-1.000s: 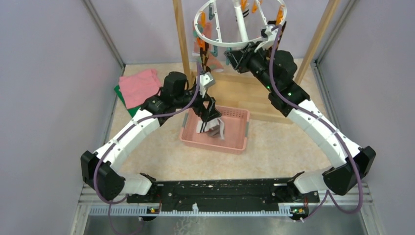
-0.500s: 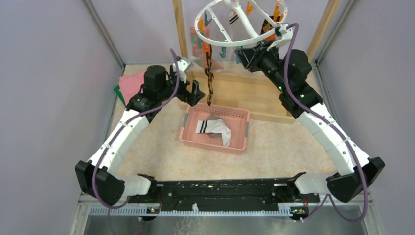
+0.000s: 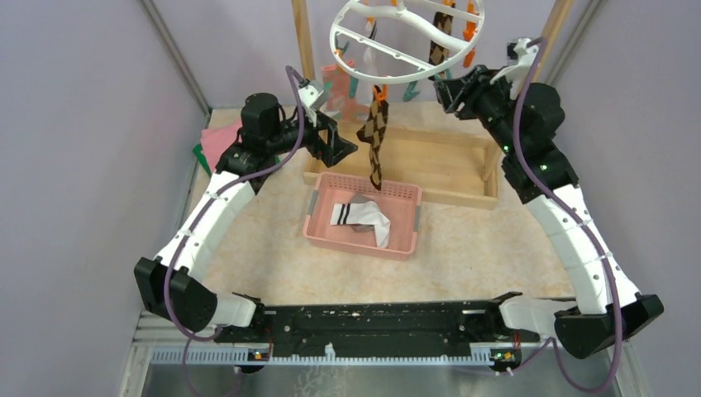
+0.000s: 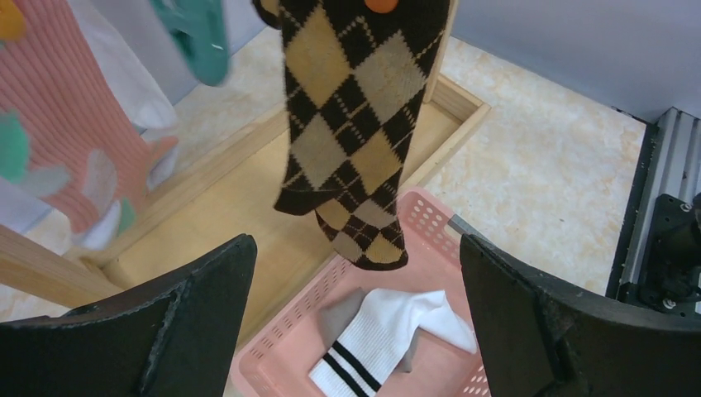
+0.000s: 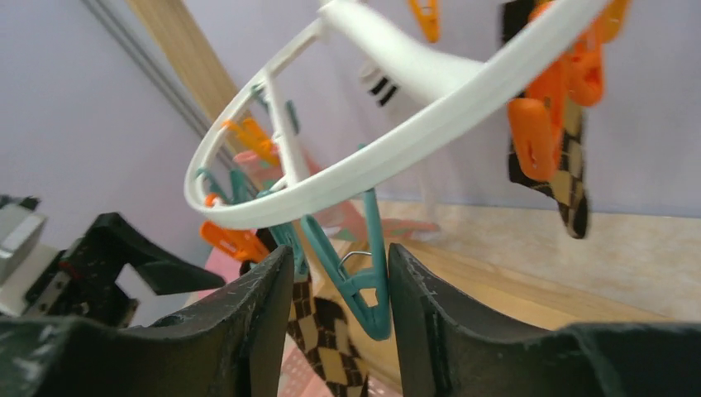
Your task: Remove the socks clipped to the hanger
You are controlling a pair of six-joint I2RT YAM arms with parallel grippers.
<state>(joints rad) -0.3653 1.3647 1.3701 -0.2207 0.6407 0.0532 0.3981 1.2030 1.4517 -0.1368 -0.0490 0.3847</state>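
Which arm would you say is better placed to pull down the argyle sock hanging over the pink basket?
Left. The left claw, open, faces the argyle sock, centred in its wrist view; the right claw is part-open around a teal clip on the hanger.

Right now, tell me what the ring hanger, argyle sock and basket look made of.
Hanger: smooth white moulded plastic, slightly glossy. Argyle sock: soft knit fabric, visible stitches, matte; fibre unclear. Basket: pink plastic, probably rigid, with perforated walls.
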